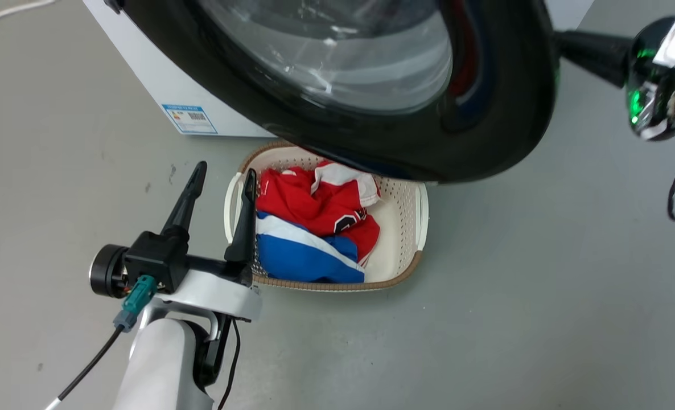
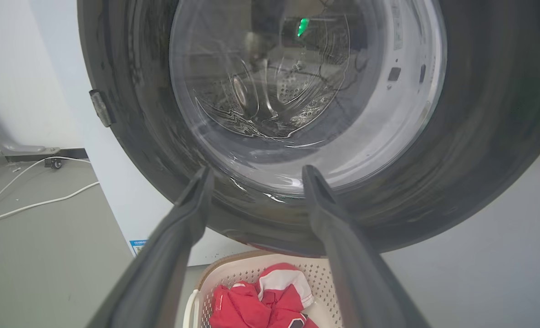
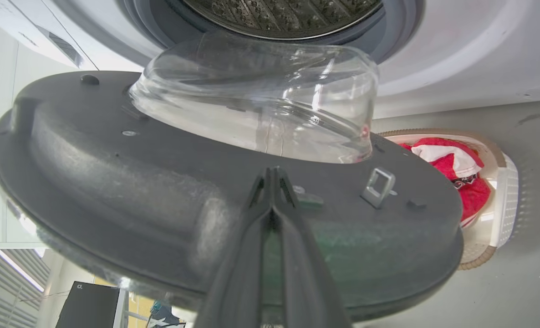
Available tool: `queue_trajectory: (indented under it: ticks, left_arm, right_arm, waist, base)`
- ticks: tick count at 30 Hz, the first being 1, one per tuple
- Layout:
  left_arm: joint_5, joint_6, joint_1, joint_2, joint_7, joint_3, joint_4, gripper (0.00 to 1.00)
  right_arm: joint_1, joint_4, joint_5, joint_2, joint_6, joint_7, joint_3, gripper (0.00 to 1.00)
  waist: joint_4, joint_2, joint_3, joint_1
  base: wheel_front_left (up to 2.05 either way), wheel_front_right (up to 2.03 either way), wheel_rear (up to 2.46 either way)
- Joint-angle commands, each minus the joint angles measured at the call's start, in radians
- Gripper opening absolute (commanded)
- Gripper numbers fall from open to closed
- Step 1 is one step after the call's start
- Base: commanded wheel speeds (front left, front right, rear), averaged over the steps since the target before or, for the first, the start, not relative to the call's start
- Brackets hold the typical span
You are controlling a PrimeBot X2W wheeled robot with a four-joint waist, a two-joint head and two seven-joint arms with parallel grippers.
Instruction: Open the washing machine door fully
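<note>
The washing machine door (image 1: 485, 131) is a round glossy black disc with a clear glass bowl (image 3: 252, 100), and it stands swung partly out from the white machine (image 1: 161, 80). In the right wrist view its grey inner face (image 3: 115, 182) faces me, with the steel drum (image 3: 279, 13) behind it. My right gripper (image 3: 273, 175) is shut, its tips against that inner face beside the metal latch hook (image 3: 378, 184). In the head view the right gripper (image 1: 571, 44) reaches behind the door's right rim. My left gripper (image 1: 223, 176) is open and holds nothing, in front of the door's outer face (image 2: 479, 136).
A white perforated laundry basket (image 1: 414, 228) with red, white and blue clothes (image 1: 315, 210) sits on the grey floor under the door's lower rim. White cables (image 2: 33, 200) run along the floor left of the machine. The door hinge (image 2: 100, 107) is on the left.
</note>
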Motion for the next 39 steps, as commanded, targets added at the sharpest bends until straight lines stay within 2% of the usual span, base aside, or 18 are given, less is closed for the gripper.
queue_trajectory:
  ticks: [1, 14, 29, 34, 39]
  left_arm:
    - [-0.001, 0.000, 0.015, -0.001, -0.002, -0.003, 0.003, 1.00]
    - [-0.017, 0.000, 0.088, -0.001, -0.002, -0.029, 0.025, 1.00]
    - [-0.026, 0.000, 0.133, -0.001, -0.002, -0.030, 0.035, 1.00]
    - [-0.028, 0.000, 0.137, -0.001, -0.002, -0.026, 0.040, 1.00]
    - [-0.033, 0.000, 0.141, -0.001, -0.002, -0.028, 0.043, 1.00]
  right_arm:
    - [0.028, -0.016, 0.008, 0.019, 0.000, 0.011, 0.006, 0.00]
    - [0.254, -0.170, 0.028, 0.098, 0.000, 0.084, 0.033, 0.00]
    - [0.479, -0.383, 0.047, 0.201, 0.000, 0.137, 0.080, 0.00]
    - [0.537, -0.441, 0.033, 0.221, 0.000, 0.087, 0.079, 0.00]
    - [0.588, -0.497, 0.014, 0.229, 0.000, -0.037, 0.030, 0.00]
  waist:
    - [0.003, 0.0000, -0.025, 0.0000]
    - [0.021, 0.0000, -0.143, 0.0000]
    - [0.030, 0.0000, -0.197, 0.0000]
    - [0.037, 0.0000, -0.212, 0.0000]
    - [0.038, 0.0000, -0.221, 0.0000]
  base:
    - [0.00, 0.00, 0.00]
    - [0.00, 0.00, 0.00]
    - [0.00, 0.00, 0.00]
    - [0.00, 0.00, 0.00]
    - [0.00, 0.00, 0.00]
